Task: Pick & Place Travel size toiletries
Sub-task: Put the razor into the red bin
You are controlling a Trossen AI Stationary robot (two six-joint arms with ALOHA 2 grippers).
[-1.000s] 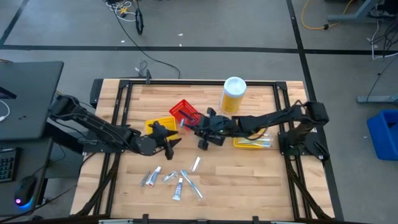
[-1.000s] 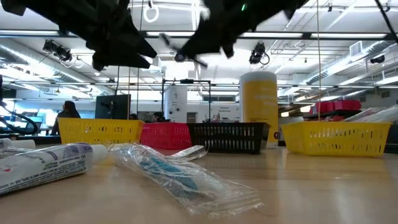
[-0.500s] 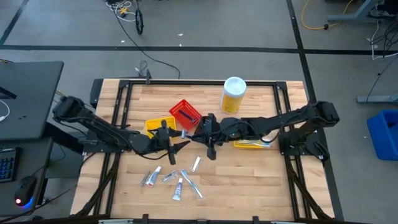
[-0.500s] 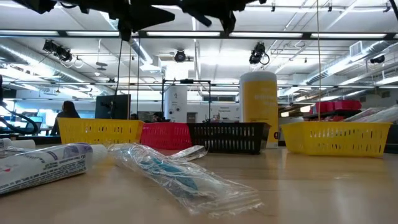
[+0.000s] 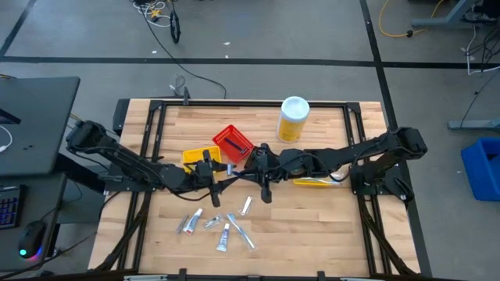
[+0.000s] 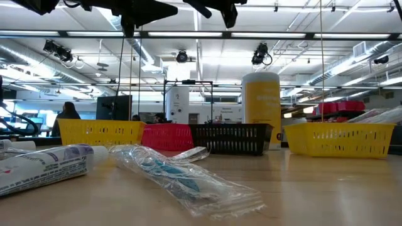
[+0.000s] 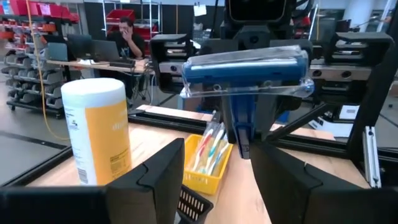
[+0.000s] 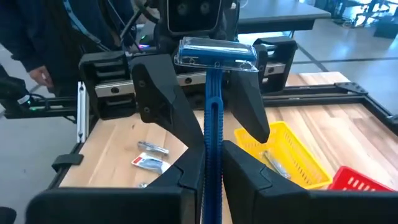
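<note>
A blue razor (image 8: 213,93) with a clear cap over its head (image 7: 245,67) hangs in the air above the middle of the table (image 5: 238,181), between my two grippers. My right gripper (image 8: 212,180) is shut on it and comes from the table's right. My left gripper (image 7: 214,168) faces it from the left and is open; its fingers (image 8: 163,102) stand on either side of the razor just below the head, apart from it. Several small tubes and wrapped toothbrushes (image 5: 223,225) lie flat on the table's near part; in the low view a tube (image 6: 44,166) and a wrapped toothbrush (image 6: 182,176) show. My right gripper pinches the razor's blue handle (image 8: 212,163) between its two fingers, near the end away from the head. The fingers run along the handle, about level, coming from the table's right. The razor is lifted clear and sticks out forward, its capped head toward the left gripper.
A yellow bin (image 5: 199,156) and a red bin (image 5: 233,142) stand just beyond the grippers, with a black bin (image 6: 229,138) beside them. Another yellow bin (image 5: 316,181) holding toothbrushes sits under the right arm. A big yellow bottle (image 5: 293,117) stands toward the far edge.
Both grippers have risen. The right gripper has carried the razor from over the red bin a little nearer, and the left gripper has moved slightly right until the two face each other. In the last half second both have held nearly still.
</note>
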